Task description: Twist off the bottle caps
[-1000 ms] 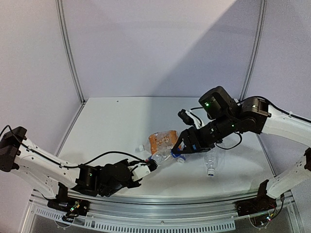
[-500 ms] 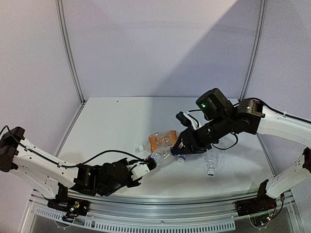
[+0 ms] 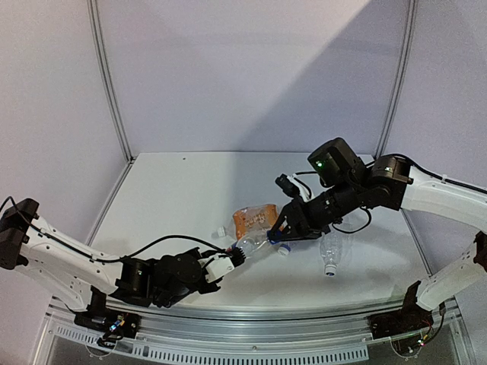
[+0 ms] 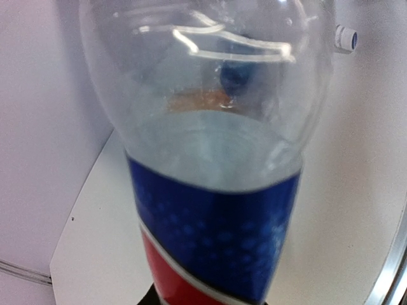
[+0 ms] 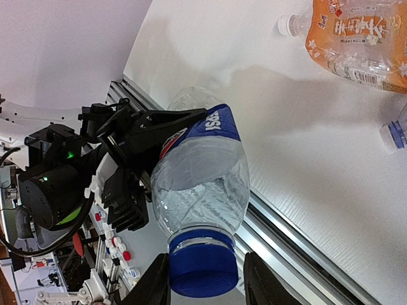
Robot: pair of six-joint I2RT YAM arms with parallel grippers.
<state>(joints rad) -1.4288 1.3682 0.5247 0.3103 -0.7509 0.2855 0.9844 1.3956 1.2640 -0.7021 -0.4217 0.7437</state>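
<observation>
Right wrist view is showing left pincer (image 5: 162, 149) clamping Pepsi bottle (image 5: 200, 171), right pincer (image 5: 205, 283) straddling its blue cap (image 5: 203, 267), grip unclear; left wrist view is showing bottle only.

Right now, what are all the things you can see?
Pepsi bottle: one, clear with blue-red label, held up between both grippers
blue cap: one, blue, on the Pepsi bottle
orange bottle: one, orange, lying on the table behind it
white cap: one, white, on the orange bottle
clear bottle: one, see-through, lying on the table's right side
table: one, white, under everything
left gripper: one, black, shut on the Pepsi bottle's bottom
right gripper: one, black, part open around the blue cap
</observation>
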